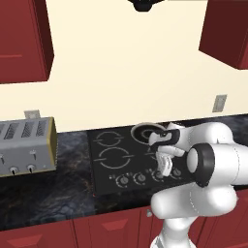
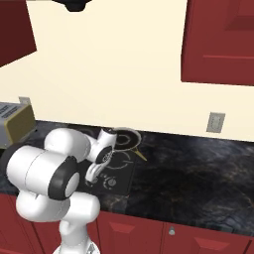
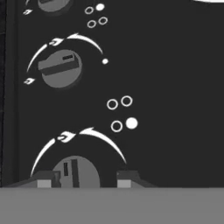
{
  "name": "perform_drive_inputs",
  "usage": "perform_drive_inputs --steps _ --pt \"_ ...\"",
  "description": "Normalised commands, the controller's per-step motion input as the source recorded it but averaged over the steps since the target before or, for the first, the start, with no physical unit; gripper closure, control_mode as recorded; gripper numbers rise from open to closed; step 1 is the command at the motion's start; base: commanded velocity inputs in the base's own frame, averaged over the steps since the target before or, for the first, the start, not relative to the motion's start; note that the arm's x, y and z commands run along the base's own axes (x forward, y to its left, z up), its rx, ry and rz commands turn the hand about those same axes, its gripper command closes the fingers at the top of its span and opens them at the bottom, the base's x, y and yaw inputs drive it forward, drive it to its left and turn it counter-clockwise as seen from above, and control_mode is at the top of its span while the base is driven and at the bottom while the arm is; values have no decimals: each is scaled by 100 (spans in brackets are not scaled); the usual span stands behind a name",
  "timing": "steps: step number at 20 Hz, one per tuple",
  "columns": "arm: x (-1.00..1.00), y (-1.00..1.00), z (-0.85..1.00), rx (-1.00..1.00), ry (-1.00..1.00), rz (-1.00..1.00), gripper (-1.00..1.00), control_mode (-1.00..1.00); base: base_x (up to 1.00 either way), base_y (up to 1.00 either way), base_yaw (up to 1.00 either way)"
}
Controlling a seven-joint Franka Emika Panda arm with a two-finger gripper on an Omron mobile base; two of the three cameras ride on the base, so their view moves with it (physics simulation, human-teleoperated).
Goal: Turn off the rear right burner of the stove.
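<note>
Stove [image 1: 104, 167] | 4 zones, 4 knobs | gripper [image 3: 83, 179] jaws apart, astride 1 knob [image 3: 78, 171], grip unclear | toaster [image 1: 25, 146] x1

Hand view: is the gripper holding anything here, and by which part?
Nothing is clearly held. The gripper sits at a grey stove knob, one fingertip at its left edge, the other apart on the right. Whether they press cannot be told.

We see the stove [image 1: 104, 167] set in the tabletop [image 1: 63, 193], toaster [image 1: 26, 147] to its left, rear right burner [image 1: 145, 131] behind the knob row [image 1: 125, 179].
</note>
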Motion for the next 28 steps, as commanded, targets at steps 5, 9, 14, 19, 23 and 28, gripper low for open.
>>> perform_drive_inputs --steps 5,9,14,19,23,28 --pt "-5 1 -33 0 6 -43 100 -100 0 0 0" --pt "-5 0 -30 0 19 -46 100 -100 0 0 0" --pt "-22 0 -37 0 12 -52 100 -100 0 0 0" --pt "-8 0 -36 0 18 -59 100 -100 0 0 0" --pt "0 1 -32 0 23 -64 100 -100 0 0 0" --pt "-11 1 -26 0 30 -66 100 -100 0 0 0"
